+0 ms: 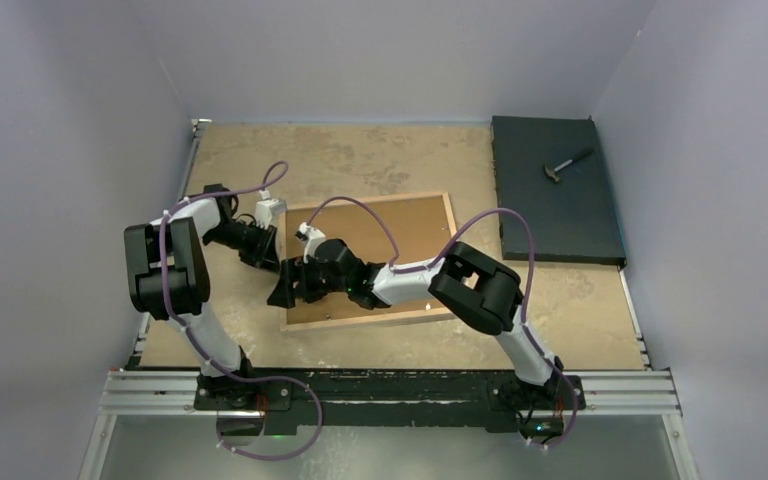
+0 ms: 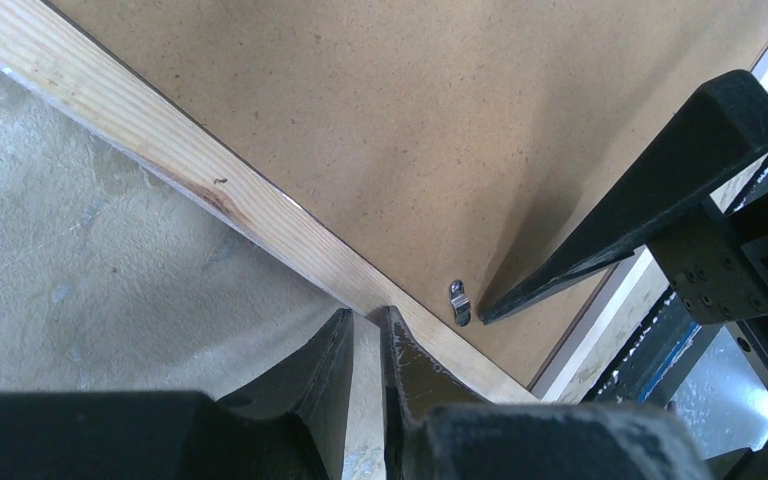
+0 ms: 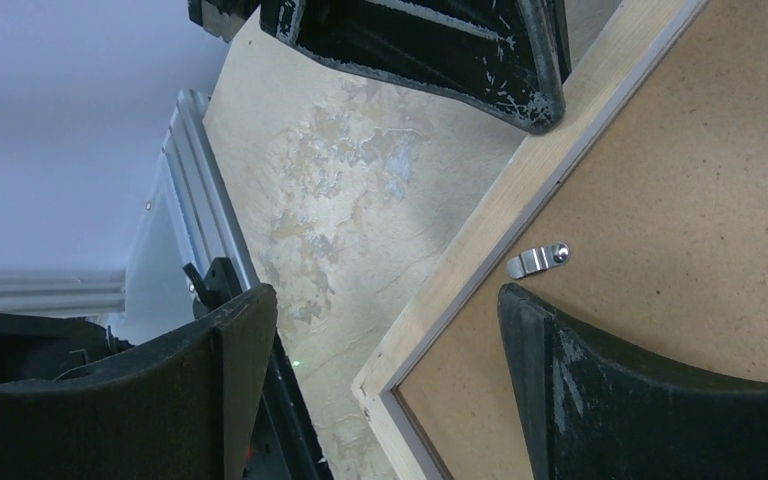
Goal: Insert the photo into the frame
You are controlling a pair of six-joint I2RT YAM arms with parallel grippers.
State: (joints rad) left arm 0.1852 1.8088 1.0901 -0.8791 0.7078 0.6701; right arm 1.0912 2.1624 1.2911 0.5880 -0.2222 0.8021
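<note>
Overhead, frame: lies back-up at the centre of the table, brown board inside its wooden rim.
Overhead, slab: at 2 o'clock, hammer on it.
Left wrist, left gripper: jaws nearly closed, empty, tips over the rim; metal clip at their 3 o'clock.
Right wrist, right gripper: jaws wide apart, straddling the rim near a corner.

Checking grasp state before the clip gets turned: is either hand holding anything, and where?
Nothing is gripped. The left hand, almost shut, rests its tips on the wooden rail of the frame; the right hand is open beside the clip.
</note>
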